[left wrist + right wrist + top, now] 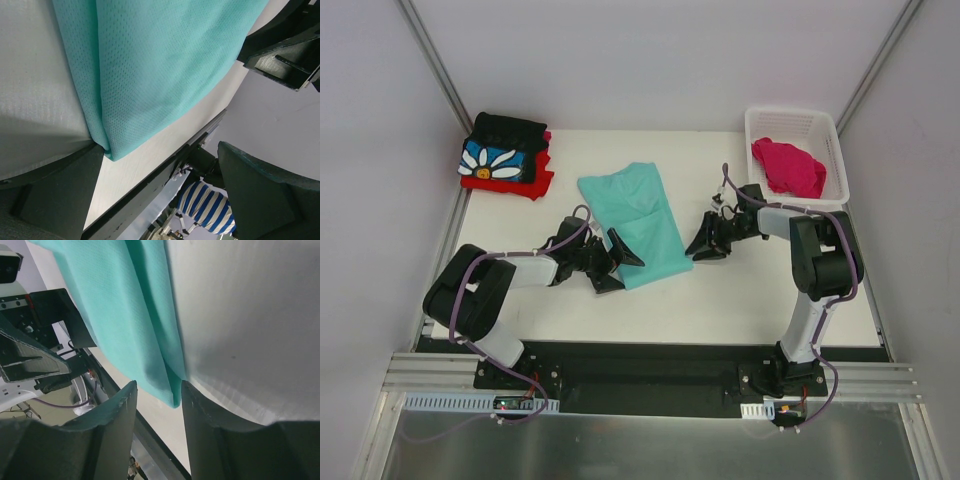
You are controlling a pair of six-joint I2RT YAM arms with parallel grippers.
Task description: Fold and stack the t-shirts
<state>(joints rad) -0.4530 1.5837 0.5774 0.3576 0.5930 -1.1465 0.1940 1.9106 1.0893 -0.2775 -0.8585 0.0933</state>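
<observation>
A mint-teal t-shirt (632, 222) lies folded into a long strip at mid-table. My left gripper (620, 265) stands wide open at its near left corner. In the left wrist view that corner (107, 147) lies beside one finger (55, 200), between the jaws of the left gripper (160, 150). My right gripper (705, 245) is at the near right edge, partly open. In the right wrist view the teal shirt (125, 305) has its corner hanging between the tips of the right gripper (157, 387), unclamped. A black daisy t-shirt (502, 152) lies on a red one (510, 183) at far left.
A white lattice basket (825, 130) at the far right holds a magenta-pink t-shirt (788, 165). White walls close in the table on both sides. A black rail (640, 365) runs along the near edge by the arm bases.
</observation>
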